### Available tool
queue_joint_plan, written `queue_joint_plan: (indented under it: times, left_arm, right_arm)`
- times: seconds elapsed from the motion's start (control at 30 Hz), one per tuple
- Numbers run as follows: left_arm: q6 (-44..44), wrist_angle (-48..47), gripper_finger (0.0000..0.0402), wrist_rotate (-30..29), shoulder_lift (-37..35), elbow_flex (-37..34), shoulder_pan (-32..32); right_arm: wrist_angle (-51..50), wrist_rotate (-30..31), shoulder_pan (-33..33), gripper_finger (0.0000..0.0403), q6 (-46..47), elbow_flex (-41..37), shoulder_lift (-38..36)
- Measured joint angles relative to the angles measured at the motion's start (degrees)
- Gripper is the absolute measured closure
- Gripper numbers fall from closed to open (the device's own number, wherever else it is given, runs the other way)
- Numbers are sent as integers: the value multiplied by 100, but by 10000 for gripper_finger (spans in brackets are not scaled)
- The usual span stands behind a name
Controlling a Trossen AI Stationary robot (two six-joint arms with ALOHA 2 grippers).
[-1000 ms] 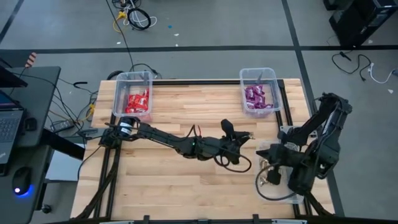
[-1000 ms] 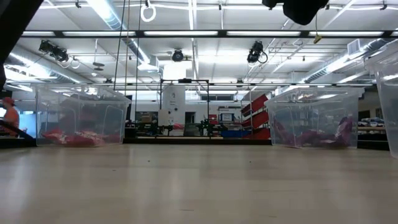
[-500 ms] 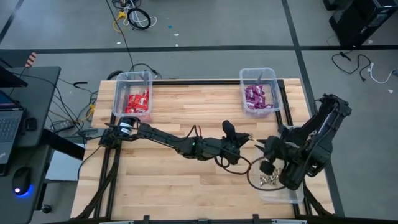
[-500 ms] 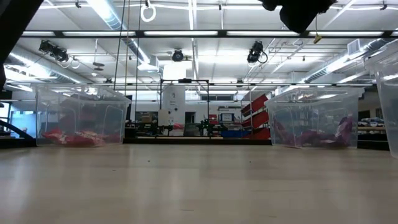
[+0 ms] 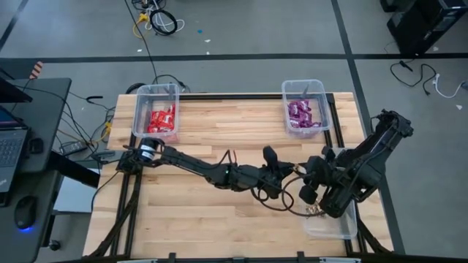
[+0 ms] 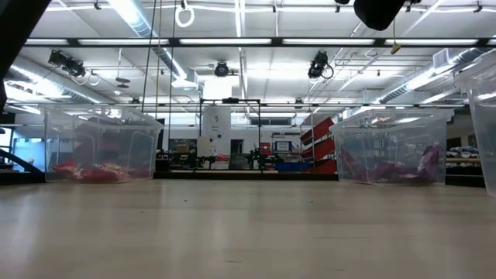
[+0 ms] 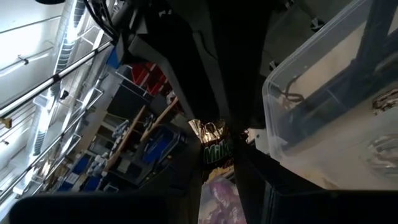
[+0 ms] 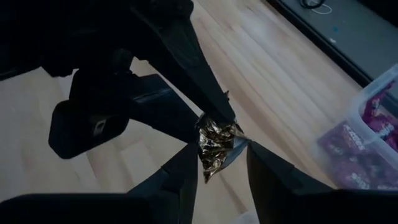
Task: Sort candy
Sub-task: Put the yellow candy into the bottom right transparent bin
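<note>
The left tool (image 8: 217,115) pinched a gold foil-wrapped piece (image 8: 216,148) between the right tool's (image 8: 217,168) parted fingers, apparently handing it over.

High above the wooden table (image 5: 219,219), the left tool (image 5: 287,174) and right tool (image 5: 307,172) meet near the right side. Red candy (image 5: 162,119) fills the far-left bin (image 5: 156,90), purple candy (image 5: 299,113) the far-right bin (image 5: 306,85) (both clear plastic). A third bin (image 5: 333,226) sits near-right.
</note>
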Motion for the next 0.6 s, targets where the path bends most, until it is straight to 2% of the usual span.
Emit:
queue_joint_plan:
  times: [0.2, 0.43, 0.6]
  left_arm:
    - [0, 5, 312, -4, 0, -2, -23]
    - [-4, 3, 312, -2, 0, -2, -25]
    - [-26, 25, 312, -4, 0, -2, -25]
  right_arm:
    - [87, -50, -2, 304, -205, 0, -2]
    - [142, -183, -2, 390, -422, 0, -2]
    - [165, -203, -2, 397, -453, 0, -2]
